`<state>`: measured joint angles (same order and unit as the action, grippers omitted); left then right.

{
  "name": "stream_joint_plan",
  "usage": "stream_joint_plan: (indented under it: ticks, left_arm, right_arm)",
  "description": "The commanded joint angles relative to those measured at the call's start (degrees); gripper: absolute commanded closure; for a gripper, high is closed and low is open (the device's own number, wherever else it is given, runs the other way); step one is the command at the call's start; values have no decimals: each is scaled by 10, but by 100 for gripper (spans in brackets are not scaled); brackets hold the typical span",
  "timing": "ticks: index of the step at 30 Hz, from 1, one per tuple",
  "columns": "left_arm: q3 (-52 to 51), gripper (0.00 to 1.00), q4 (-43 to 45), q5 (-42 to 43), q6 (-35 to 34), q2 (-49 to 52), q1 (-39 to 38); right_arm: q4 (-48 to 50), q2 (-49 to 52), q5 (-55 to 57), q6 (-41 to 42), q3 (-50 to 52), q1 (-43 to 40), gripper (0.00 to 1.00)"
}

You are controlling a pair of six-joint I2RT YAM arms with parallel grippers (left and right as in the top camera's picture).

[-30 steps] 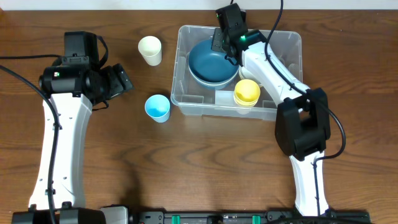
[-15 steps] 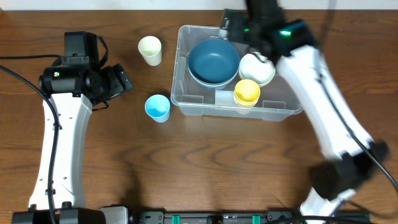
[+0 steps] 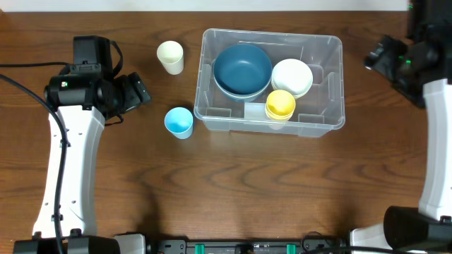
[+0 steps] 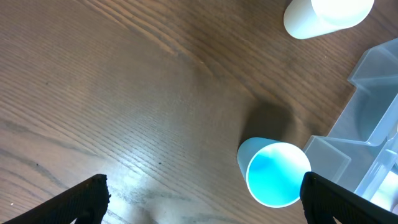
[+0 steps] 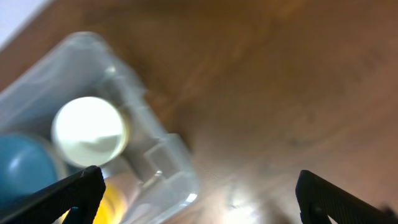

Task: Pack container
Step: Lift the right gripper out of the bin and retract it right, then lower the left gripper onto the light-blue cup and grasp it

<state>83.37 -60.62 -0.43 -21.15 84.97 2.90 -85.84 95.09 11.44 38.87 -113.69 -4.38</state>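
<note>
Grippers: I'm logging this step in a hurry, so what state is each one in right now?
Left gripper: open, holding nothing.
Right gripper: open, holding nothing.

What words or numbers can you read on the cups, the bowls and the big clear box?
None: there is no readable word, number, label or sign on the container, the blue bowl, the white bowl, the yellow cup, the blue cup or the cream cup. The right wrist view is blurred.

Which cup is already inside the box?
The yellow cup, inside the container; the cream cup and blue cup stand outside on the table.
</note>
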Motion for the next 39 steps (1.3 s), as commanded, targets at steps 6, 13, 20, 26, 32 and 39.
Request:
stream_joint_plan:
  ticks: [6, 13, 20, 26, 32, 39]
  left_arm:
    - [2, 2, -2, -7, 1, 0, 2]
    - [2, 2, 3, -6, 0, 0, 2]
    - [2, 2, 3, -6, 0, 0, 2]
    - [2, 2, -4, -2, 0, 0, 2]
    - [2, 2, -2, 1, -2, 0, 2]
    - [-8, 2, -26, 39, -2, 0, 1]
  right_arm:
    - [32, 10, 8, 18, 81, -73, 1]
    - [45, 10, -2, 18, 164, -80, 1]
    - [44, 10, -18, 18, 198, -80, 1]
    - [44, 10, -18, 18, 198, -80, 1]
    - [44, 10, -18, 18, 198, -79, 1]
    - [44, 10, -18, 18, 198, -79, 1]
